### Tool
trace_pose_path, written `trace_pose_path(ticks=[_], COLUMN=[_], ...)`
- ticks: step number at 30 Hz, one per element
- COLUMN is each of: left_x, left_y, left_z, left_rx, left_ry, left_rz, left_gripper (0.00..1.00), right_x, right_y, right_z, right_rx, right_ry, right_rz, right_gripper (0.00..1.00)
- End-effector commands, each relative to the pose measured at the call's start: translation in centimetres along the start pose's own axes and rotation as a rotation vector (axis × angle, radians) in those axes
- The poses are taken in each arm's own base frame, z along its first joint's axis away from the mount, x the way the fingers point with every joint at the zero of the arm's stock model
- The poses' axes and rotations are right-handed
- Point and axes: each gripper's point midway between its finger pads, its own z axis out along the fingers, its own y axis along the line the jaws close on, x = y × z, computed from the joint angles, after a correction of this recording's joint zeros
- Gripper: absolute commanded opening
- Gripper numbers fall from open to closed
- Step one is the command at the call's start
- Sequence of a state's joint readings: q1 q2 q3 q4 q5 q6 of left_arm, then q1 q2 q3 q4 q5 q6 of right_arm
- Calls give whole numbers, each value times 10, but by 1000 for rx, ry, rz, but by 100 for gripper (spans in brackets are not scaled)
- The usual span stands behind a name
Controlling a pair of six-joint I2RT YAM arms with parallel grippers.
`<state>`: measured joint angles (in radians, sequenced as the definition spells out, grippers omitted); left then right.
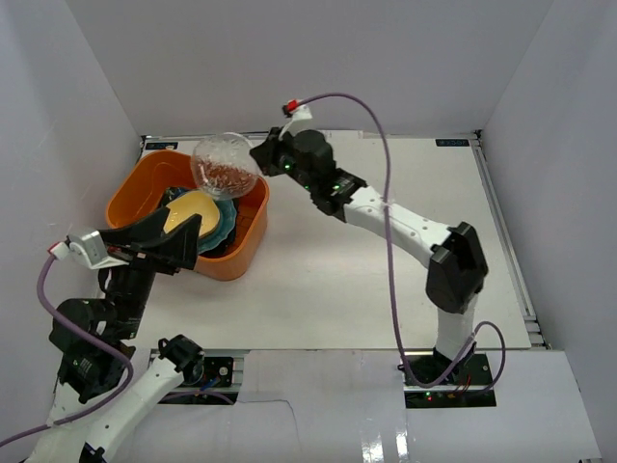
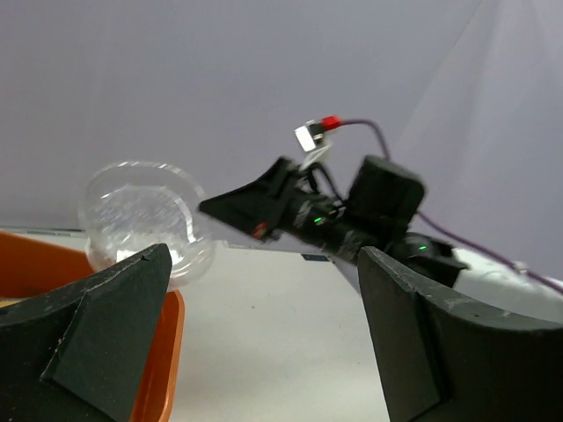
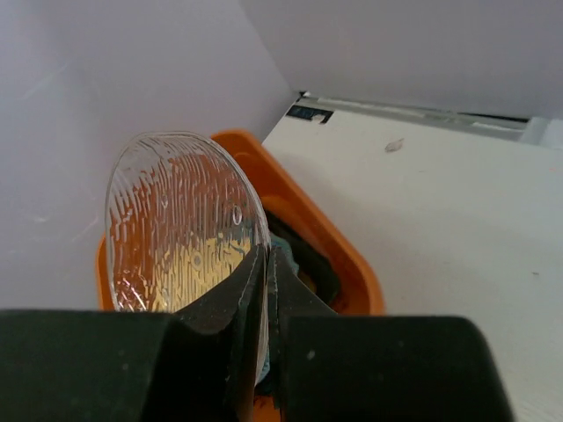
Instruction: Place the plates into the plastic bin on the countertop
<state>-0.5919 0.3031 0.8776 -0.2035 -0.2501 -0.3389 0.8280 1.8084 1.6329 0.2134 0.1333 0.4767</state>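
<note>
Tilting flat first helps you: right gripper (image 3: 266, 264) pinches the plate (image 3: 180, 220), bin (image 3: 347, 264) below its jaws; left gripper (image 2: 264, 264) wide, empty.

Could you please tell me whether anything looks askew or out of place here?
Only the clear round textured plate: it is up on edge, pinched at its rim by the right end effector, above the far corner of the orange plastic bin rather than lying flat inside. Nothing looks spilled or broken.
</note>
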Motion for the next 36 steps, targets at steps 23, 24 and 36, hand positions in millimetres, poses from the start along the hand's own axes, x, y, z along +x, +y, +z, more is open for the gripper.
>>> trace_pose_path(ticks=[23, 24, 36], left_x=[-16, -19, -1], left_y=[1, -1, -16], left_z=[-11, -11, 1], left_rx=[-26, -23, 38], left_ry=[19, 15, 113], left_rz=[5, 2, -13], left_gripper=[98, 98, 98], right_x=[112, 107, 20], right_y=[74, 76, 56], right_z=[61, 59, -69], right_rx=[56, 49, 56], right_ry=[143, 127, -45], right_rz=[-136, -133, -190], right_gripper=[59, 65, 90])
